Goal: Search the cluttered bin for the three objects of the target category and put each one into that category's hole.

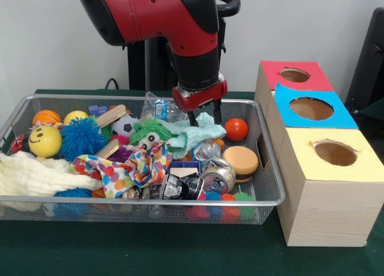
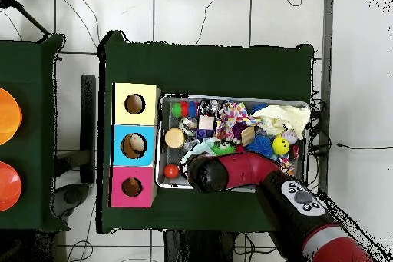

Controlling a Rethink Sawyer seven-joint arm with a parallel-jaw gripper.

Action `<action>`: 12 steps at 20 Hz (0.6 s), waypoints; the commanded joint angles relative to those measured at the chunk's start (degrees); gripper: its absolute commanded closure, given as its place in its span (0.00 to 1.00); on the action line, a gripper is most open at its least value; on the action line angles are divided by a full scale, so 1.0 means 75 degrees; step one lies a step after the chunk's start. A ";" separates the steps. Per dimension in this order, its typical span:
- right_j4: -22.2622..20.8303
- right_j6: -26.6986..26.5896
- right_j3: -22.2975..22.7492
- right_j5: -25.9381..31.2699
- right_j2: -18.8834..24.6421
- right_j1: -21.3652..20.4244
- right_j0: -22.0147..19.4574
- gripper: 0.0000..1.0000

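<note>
The wire mesh bin [image 1: 144, 201] stands on the green table, full of clutter; it also shows in the overhead view [image 2: 230, 97]. My gripper [image 1: 204, 116] hangs over the bin's back right part, open. Its two black fingers [image 1: 193, 117] reach down to either side of a raised fold of a mint-green cloth [image 1: 195, 135]. A green plush animal with googly eyes shows clearly just left of the cloth; a small orange patch [image 1: 219, 143] peeks from under the cloth. The red-ringed hole [image 1: 294, 75] is in the farthest box to the right of the bin, and also shows in the overhead view [image 2: 131, 187]. There the arm [image 2: 230, 170] hides the gripper.
The blue-ringed hole [image 1: 311, 108] and the yellow-ringed hole [image 1: 335, 153] are in the nearer boxes. The bin holds a red ball [image 1: 236, 129], a yellow smiley ball [image 1: 45, 141], a blue spiky ball [image 1: 81, 138], crushed cans [image 1: 216, 177], a dotted cloth [image 1: 129, 168] and a cream cloth [image 1: 30, 174].
</note>
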 commanded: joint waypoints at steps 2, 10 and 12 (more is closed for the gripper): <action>-0.0604 0.0159 -0.0781 -0.0524 0.0026 0.0222 -0.0101 0.00; -0.0632 0.0184 -0.0773 -0.0573 0.0007 0.0215 -0.0069 0.00; -0.0642 0.0192 -0.0752 -0.0589 -0.0001 0.0200 -0.0068 0.00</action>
